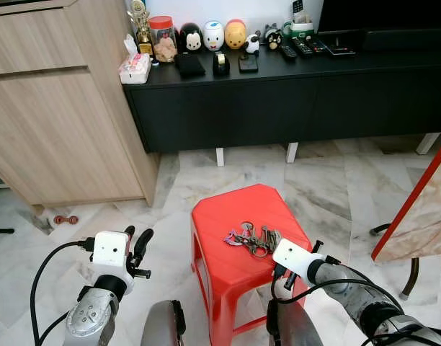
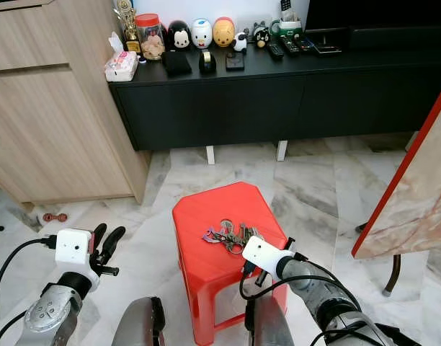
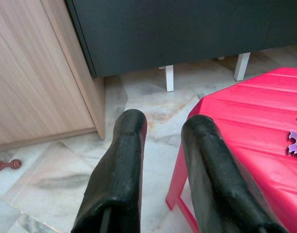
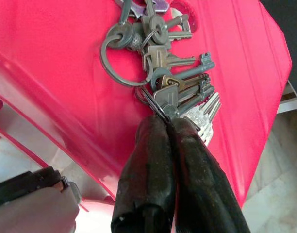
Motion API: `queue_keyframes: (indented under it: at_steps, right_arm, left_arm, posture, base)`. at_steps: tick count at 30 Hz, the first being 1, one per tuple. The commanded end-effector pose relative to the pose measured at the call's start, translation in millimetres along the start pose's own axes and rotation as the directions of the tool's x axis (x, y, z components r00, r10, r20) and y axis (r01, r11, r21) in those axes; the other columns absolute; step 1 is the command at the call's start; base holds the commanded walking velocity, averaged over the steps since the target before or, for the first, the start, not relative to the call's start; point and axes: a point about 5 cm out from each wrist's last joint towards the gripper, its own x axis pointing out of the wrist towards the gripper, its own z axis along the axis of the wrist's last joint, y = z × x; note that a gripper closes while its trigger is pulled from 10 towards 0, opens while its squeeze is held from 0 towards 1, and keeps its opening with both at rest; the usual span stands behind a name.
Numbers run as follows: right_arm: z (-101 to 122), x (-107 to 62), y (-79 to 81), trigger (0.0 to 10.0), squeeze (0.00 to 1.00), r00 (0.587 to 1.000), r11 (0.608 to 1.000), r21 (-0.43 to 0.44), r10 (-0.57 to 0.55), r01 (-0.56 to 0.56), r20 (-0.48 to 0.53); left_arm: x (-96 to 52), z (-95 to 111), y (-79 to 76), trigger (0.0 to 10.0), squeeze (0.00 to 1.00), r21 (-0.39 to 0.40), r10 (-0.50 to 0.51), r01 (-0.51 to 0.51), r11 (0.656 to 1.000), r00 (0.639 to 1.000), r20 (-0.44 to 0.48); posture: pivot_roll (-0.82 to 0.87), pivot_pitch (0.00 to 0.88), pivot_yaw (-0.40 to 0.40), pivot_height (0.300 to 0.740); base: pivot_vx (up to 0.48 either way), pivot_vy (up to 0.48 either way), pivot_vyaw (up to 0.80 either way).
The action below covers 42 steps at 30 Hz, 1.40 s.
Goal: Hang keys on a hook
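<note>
A red plastic stool [image 1: 228, 216] stands on the pale marble floor [image 1: 336, 180]. Behind it runs a long black bench [image 1: 278, 101] carrying a pink tissue box [image 1: 135, 68], a red-lidded clear jar [image 1: 163, 37], round cartoon figurines [image 1: 214, 34] and black remote controls [image 1: 302, 47]. A light wooden cabinet [image 1: 55, 108] stands to the left.

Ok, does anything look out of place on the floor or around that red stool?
A small reddish dumbbell-shaped object lies loose on the marble floor beside the wooden cabinet, like something dropped. Otherwise nothing stands out.
</note>
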Motion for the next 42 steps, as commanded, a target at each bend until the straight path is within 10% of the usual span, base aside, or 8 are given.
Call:
queue_keyframes:
  at_steps: [1,17,19,20,23,24,31,42]
  right_arm:
    - [1,0.4,2.6,0.0,0.00,1.000,1.000,0.028,0.006,-0.006,0.019]
    - [27,0.3,-14.8,0.0,0.00,0.949,0.878,0.460,-0.247,0.133,0.196]
    - [24,0.4,-10.0,2.2,0.00,0.957,0.891,0.439,-0.220,0.118,0.189]
    - [21,0.2,-7.8,10.0,0.00,0.962,0.894,0.435,-0.208,0.112,0.180]
    - [17,-0.8,-7.9,10.0,0.01,0.965,0.874,0.476,-0.197,0.093,0.173]
    - [15,-1.7,-9.9,10.0,1.00,0.968,0.855,0.513,-0.185,0.073,0.170]
    - [12,-7.0,-39.3,10.0,1.00,0.953,0.721,0.687,-0.262,0.087,0.155]
    - [18,0.8,-29.9,10.0,1.00,0.973,0.665,0.747,-0.162,-0.017,0.167]
  left_arm:
    - [-0.7,1,2.4,10.0,0.00,0.010,-0.001,0.001,1.000,1.000,-0.005]
    - [2.3,0,3.4,10.0,0.00,0.013,0.003,-0.003,1.000,1.000,-0.009]
    - [2.5,-1,2.6,10.0,0.00,0.015,-0.001,0.001,1.000,1.000,-0.010]
    - [2.7,-1,2.0,10.0,0.00,0.018,-0.005,0.005,1.000,1.000,-0.011]
    - [2.2,-1,2.3,10.0,0.00,0.019,-0.002,0.003,1.000,1.000,-0.011]
    - [1.8,-1,2.3,10.0,0.00,0.019,-0.001,0.001,1.000,1.000,-0.012]
    - [-1.6,0,3.4,10.0,0.00,0.020,0.000,0.000,1.000,1.000,-0.015]
    - [-7.6,1,5.3,10.0,0.00,0.029,-0.006,0.007,1.000,1.000,-0.024]
  posture:
    - [0.05,0.019,0.039,0.580]
    - [0.04,0.003,0.044,0.580]
    - [0.04,0.001,0.044,0.580]
    - [0.04,0.001,0.043,0.580]
    - [0.04,0.005,0.041,0.580]
    - [0.04,0.007,0.041,0.580]
    - [0.05,0.020,0.044,0.580]
    - [0.07,0.051,0.054,0.580]
  base:
    - [0.000,0.000,0.00]
    - [0.000,0.000,0.00]
    - [0.000,0.000,0.00]
    - [0.000,0.000,0.00]
    - [0.000,0.000,0.00]
    - [0.000,0.000,0.00]
    - [0.000,0.000,0.00]
    - [0.000,0.000,0.00]
